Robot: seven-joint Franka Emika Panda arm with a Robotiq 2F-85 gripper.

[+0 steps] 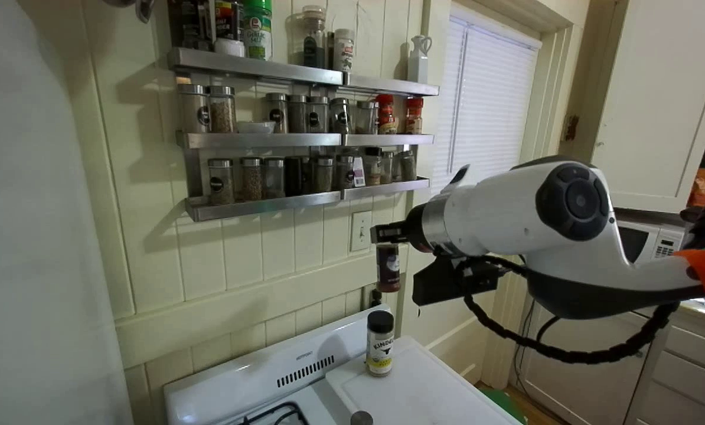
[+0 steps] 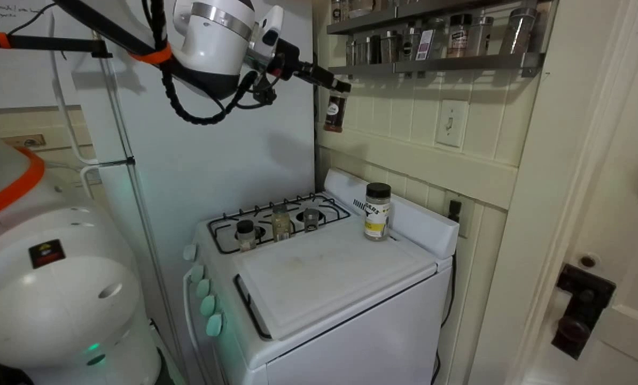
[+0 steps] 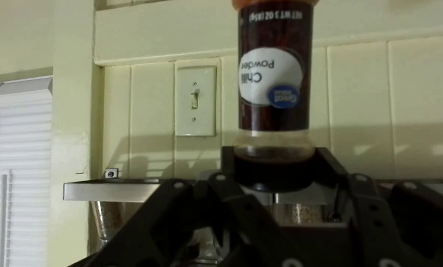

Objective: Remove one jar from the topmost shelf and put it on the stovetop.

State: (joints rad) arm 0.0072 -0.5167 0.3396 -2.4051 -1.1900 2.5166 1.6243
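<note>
The jar, black-capped with dark reddish-brown contents and a chili powder label, shows in both exterior views (image 1: 388, 270) (image 2: 334, 113) and in the upside-down wrist view (image 3: 275, 74). My gripper (image 1: 388, 234) (image 2: 342, 86) (image 3: 275, 168) is shut on its black cap. The jar hangs upright in the air near the wall, below the rack and above the stovetop (image 1: 258, 369) (image 2: 420, 222). Its base touches nothing. The topmost shelf (image 1: 258, 66) holds several containers in an exterior view.
A white cover board (image 2: 319, 272) lies over part of the stovetop. A pale-labelled, black-capped jar (image 1: 379, 351) (image 2: 376, 214) stands on it. Small jars (image 2: 281, 222) stand by the burner grate (image 2: 223, 243). The lower shelves (image 1: 264, 208) hold several jars. A fridge (image 2: 217, 155) stands beside the stove.
</note>
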